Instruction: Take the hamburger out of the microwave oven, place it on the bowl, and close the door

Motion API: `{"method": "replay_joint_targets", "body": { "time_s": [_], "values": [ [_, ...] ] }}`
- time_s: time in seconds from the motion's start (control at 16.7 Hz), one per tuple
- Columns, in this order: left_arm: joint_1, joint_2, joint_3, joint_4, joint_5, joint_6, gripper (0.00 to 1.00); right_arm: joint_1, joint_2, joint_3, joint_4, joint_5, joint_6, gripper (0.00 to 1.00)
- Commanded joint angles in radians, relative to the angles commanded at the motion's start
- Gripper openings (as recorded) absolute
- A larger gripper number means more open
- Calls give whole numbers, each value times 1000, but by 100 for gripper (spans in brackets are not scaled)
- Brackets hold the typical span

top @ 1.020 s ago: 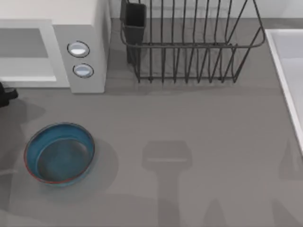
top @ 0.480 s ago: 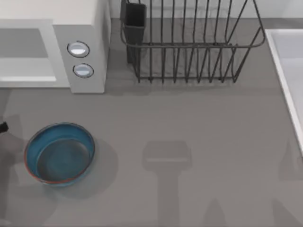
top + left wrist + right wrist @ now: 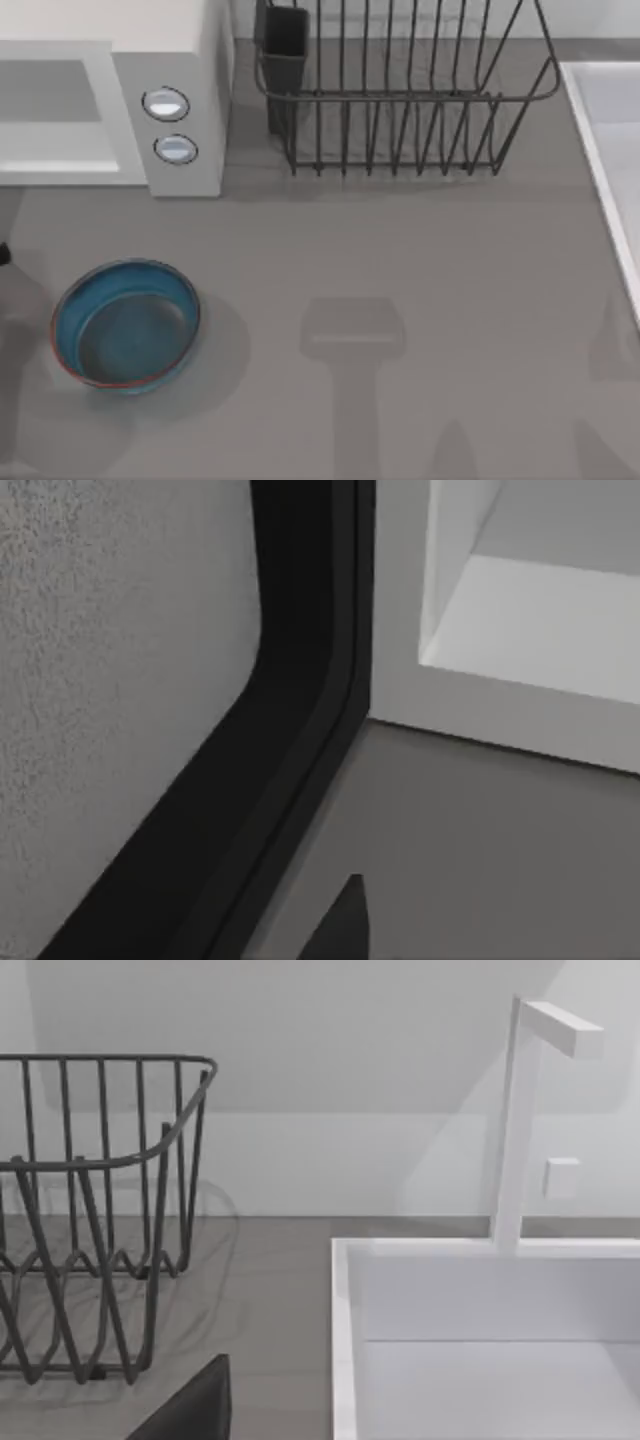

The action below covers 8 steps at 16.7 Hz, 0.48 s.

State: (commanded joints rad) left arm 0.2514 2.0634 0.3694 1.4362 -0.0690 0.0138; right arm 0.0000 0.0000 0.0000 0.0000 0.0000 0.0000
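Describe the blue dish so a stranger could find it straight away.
Start at the white microwave at the table's back left, with its two silvery knobs. On the grey table just in front of it sits the bowl. It is round and blue with a thin reddish rim, unlike the black wire rack and the white sink.

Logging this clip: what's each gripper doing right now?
Left gripper: at the table's left edge, state cannot be told.
Right gripper: near the wire rack, state cannot be told.

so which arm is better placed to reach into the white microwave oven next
Left, probably. Its wrist view looks at the white boxy microwave oven close up, beside its dark-edged door. The right wrist view faces the black wire rack and white sink on the table's right side.
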Motion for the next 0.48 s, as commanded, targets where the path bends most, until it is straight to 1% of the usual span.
{"method": "replay_joint_targets", "body": {
  "time_s": [0.48],
  "values": [
    [1, -383, 21, -412, -5, 1, 0, 0, 0, 0, 0, 0, 0, 100]
  ]
}}
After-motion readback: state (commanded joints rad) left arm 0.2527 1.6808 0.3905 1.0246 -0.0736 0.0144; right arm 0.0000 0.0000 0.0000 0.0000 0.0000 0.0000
